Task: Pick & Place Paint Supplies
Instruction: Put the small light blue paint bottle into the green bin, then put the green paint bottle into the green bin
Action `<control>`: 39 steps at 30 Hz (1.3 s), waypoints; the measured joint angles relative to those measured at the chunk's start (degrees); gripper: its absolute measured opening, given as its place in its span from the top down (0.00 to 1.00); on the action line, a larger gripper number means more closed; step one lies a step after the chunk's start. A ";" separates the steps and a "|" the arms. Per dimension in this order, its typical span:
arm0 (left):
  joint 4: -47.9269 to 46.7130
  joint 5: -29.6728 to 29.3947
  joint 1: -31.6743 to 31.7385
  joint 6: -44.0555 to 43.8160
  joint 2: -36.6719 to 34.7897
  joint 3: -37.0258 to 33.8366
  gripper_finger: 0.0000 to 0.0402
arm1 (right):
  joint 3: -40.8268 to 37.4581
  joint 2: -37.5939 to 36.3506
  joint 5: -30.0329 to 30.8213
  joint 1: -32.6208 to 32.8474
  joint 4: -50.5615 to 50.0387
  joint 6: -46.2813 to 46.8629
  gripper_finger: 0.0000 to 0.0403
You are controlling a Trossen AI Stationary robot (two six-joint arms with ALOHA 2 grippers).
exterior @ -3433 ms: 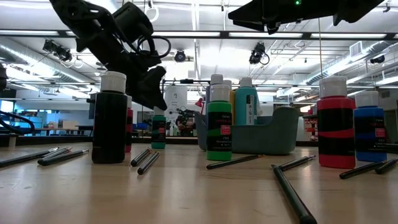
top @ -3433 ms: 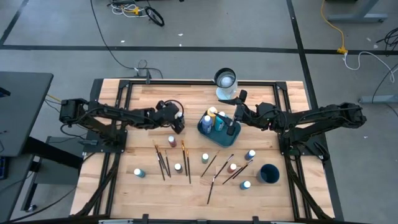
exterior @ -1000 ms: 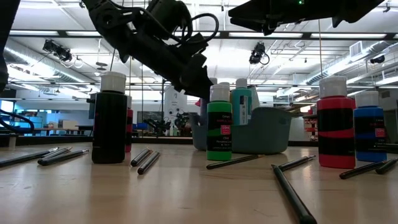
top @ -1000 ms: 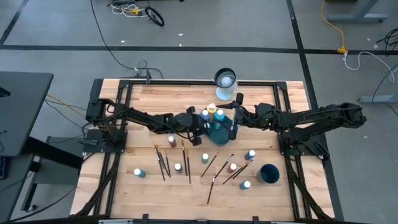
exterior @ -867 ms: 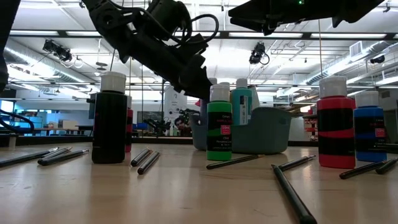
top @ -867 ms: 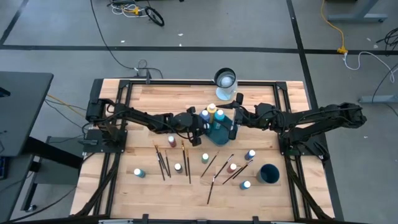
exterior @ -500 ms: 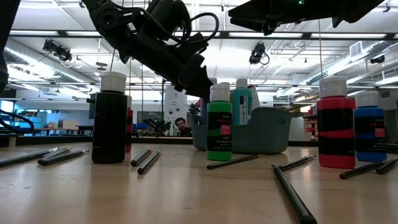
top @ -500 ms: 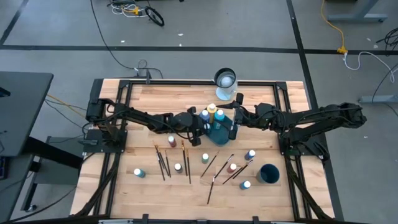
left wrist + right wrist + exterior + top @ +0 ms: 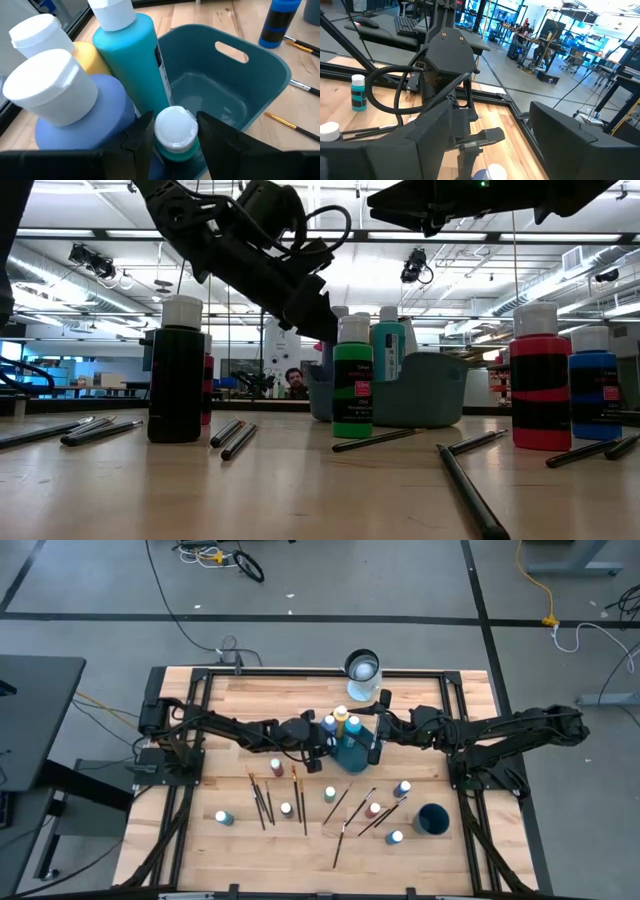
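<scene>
High view showed the near half of the table (image 9: 230, 840) strewn with what I had yet to collect: brushes (image 9: 262, 802) lying flat in loose fans, and small bottles (image 9: 286, 809) standing upright among them, one alone at the near left (image 9: 221, 817). A dark cup (image 9: 433, 818) sat at the near right. I judged most of the job undone, since only a few bottles were in the bin.

Farther in, at mid-table, the teal bin (image 9: 352, 752) was where the supplies belonged. My left gripper (image 9: 322, 745) hung over its left end, its fingers (image 9: 142, 137) set apart either side of a small teal bottle (image 9: 174, 134) with a white cap, low in the bin. I could not tell whether they were pressing it or had let go. Packed beside it stood a tall teal bottle (image 9: 134, 55), a blue one (image 9: 75, 120) and a yellow one (image 9: 92, 57), upright so more would fit.

My right gripper (image 9: 372, 747) waited over the bin's right side, jaws wide and empty, near enough to steady it.

Beyond, a glass jar (image 9: 362, 670) stood at the far edge.

The bottle labels were too small to read.
</scene>
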 joint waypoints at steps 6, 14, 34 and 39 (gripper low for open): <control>-0.07 2.32 0.69 -0.12 0.00 0.00 0.61 | 0.02 0.00 -0.01 0.00 0.00 0.00 0.33; 0.04 2.25 0.69 -0.16 0.00 0.00 0.49 | 0.02 0.00 -0.01 0.00 0.00 -0.02 0.33; -4.27 2.01 -3.72 2.74 -17.95 0.07 0.55 | 0.07 0.00 -24.96 0.02 -6.70 0.73 0.33; -11.18 -3.33 -3.72 1.47 -29.33 0.07 0.57 | 0.08 2.02 -31.40 0.24 -6.56 2.88 0.33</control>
